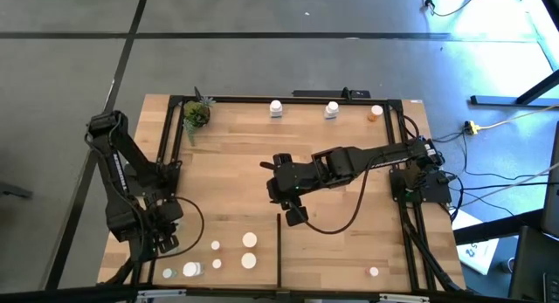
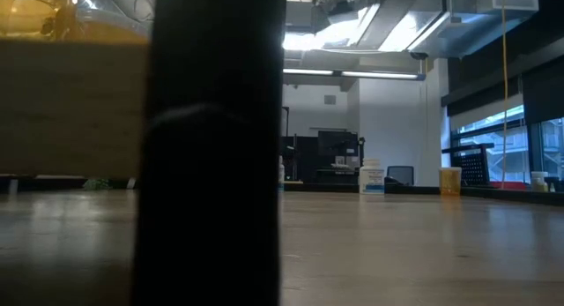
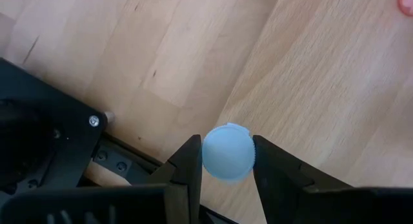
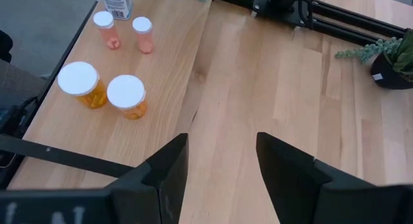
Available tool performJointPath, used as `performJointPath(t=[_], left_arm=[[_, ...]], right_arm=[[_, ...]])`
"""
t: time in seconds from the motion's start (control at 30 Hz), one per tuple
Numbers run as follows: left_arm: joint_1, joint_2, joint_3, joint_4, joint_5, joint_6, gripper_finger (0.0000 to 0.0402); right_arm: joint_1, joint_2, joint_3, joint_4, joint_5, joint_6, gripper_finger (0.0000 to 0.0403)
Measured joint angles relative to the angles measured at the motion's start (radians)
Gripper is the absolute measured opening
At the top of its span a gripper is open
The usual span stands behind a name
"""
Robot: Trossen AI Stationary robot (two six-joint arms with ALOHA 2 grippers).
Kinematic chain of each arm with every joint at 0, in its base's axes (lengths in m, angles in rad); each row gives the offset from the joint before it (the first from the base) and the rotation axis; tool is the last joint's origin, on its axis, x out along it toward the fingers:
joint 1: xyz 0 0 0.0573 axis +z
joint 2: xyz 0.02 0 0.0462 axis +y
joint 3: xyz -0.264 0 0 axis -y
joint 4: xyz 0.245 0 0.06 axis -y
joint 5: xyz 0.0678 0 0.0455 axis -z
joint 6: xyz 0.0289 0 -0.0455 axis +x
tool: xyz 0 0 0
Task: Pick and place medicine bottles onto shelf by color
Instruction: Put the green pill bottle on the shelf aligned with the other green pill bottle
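Note:
The shelf is a light-wood surface framed by black bars. Near its front left corner my left gripper is shut on one medicine bottle, whose pale round cap shows in the left wrist view. Several more bottles stand close by, among them two wide white-capped ones. Two white bottles and an orange one stand at the far edge. My right gripper hangs open above the shelf's middle, with nothing between its fingers. My left gripper pinches the bottle's cap by its rim, one finger on each of two opposite sides. The fingers come from above, pointing steeply down. The cap hides the bottle's body, so I cannot tell whether it stands on the wood or is lifted.
A thin black divider strip runs from the front edge toward the middle. A small potted plant stands at the far left corner. One small bottle stands alone front right. A dark upright shape blocks much of the low view.

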Motion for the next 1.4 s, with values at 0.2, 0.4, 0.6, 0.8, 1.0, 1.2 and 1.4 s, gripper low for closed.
performJointPath(t=[0.2,0.4,0.6,0.8,1.0,1.2,1.4], left_arm=[[0.000,0.000,0.000,0.000,0.000,0.019,0.0102],[0.000,0.000,0.000,0.000,0.001,0.024,0.0102],[0.000,0.000,0.000,0.000,0.001,0.024,0.0102],[0.000,0.000,0.000,0.000,0.001,0.024,0.0102],[-0.017,0.001,-0.002,0.000,-0.024,0.018,0.0102],[-0.037,0.001,-0.002,-0.001,-0.068,-0.011,0.0102],[-0.063,0.001,-0.002,-0.003,-0.077,-0.047,0.0102]], right_arm=[[0.000,0.000,0.000,0.000,-0.001,0.061,0.0184],[0.000,0.000,0.000,0.000,-0.001,0.055,0.0184],[0.000,0.000,0.000,0.000,-0.001,0.053,0.0184],[0.000,-0.001,0.000,0.000,-0.001,0.053,0.0184],[0.000,-0.001,0.000,0.000,-0.001,0.055,0.0184],[0.000,-0.001,0.000,0.000,-0.001,0.055,0.0184],[0.000,-0.001,0.000,0.000,-0.001,0.054,0.0184]])
